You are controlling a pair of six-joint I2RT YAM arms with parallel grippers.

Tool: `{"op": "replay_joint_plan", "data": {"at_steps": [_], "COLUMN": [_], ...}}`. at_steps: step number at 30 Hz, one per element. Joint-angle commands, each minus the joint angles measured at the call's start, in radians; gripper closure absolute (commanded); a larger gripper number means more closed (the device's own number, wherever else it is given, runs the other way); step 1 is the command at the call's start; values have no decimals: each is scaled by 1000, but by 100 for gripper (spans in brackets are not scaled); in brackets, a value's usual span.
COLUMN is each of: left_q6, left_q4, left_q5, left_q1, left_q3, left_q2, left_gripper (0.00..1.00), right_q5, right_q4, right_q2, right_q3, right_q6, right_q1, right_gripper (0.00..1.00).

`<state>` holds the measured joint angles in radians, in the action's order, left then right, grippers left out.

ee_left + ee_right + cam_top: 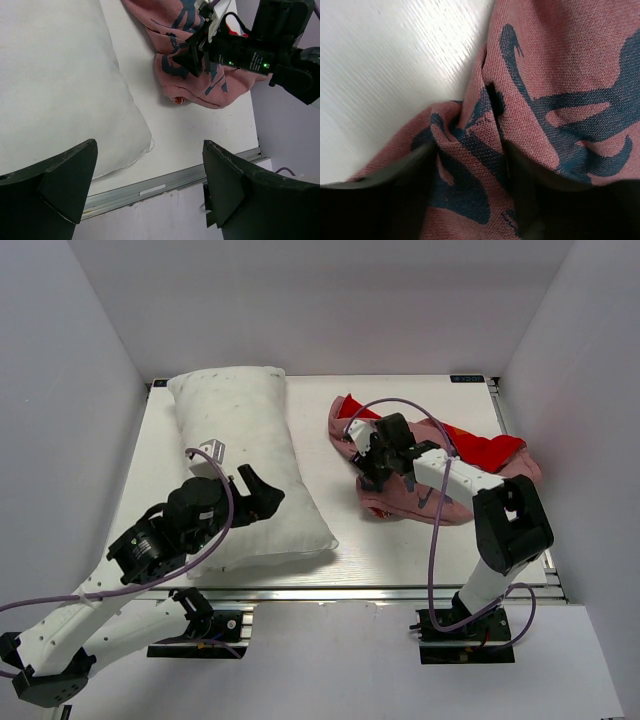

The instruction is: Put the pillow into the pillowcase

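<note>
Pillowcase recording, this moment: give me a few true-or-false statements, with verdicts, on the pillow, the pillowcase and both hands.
1. The pillow is already inside the pillowcase. False: the pillow lies bare, apart from the pillowcase.
2. The left hand is open. True.
3. The right hand hovers above the pillow. False: the right hand is down in the pillowcase, a fold between its fingers.
4. The pillowcase lies crumpled on the table's right side. True.
</note>
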<state>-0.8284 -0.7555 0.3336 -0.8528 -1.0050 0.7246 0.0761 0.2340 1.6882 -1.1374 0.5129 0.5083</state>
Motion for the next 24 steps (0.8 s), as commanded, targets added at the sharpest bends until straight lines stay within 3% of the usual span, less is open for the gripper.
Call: {"op": "replay_joint_plan", "data": {"at_steps": [1,3,4,8,12,15,19,23,24], "left_q6": [0,8,8,12,3,2,6,8,9], "left_q4": [15,28,33,61,103,130,128,113,108], "left_q5": [-1,-7,-13,-34,-44,-50,-45,-28,-21], "left_q1": [-2,-2,-2,0,0,-2,0,0,0], "left_q3": [8,9,9,16,40,45,26,16,19], "left_q2": [13,30,36,70,75,91,116,105,99], "left_gripper": [5,5,5,5,5,5,5,5,5], "right_q5": [-64,-56,-52,69,521,727,833,864,893], "right_q4": [13,10,19,47,61,-80,-325,-319,-238], "right_q2": [7,7,2,-65,-156,-220,-291,-384,-419], "right_q3": [-21,-19,-25,-80,-311,-396,-366,-207,-176], "right_q6": [18,9,-5,-82,-307,-538,-767,-706,-588], "right_q1": [12,12,12,-22,-122,-198,-302,-407,-430], "right_gripper": [50,69,100,100,100,100,100,100,100]}}
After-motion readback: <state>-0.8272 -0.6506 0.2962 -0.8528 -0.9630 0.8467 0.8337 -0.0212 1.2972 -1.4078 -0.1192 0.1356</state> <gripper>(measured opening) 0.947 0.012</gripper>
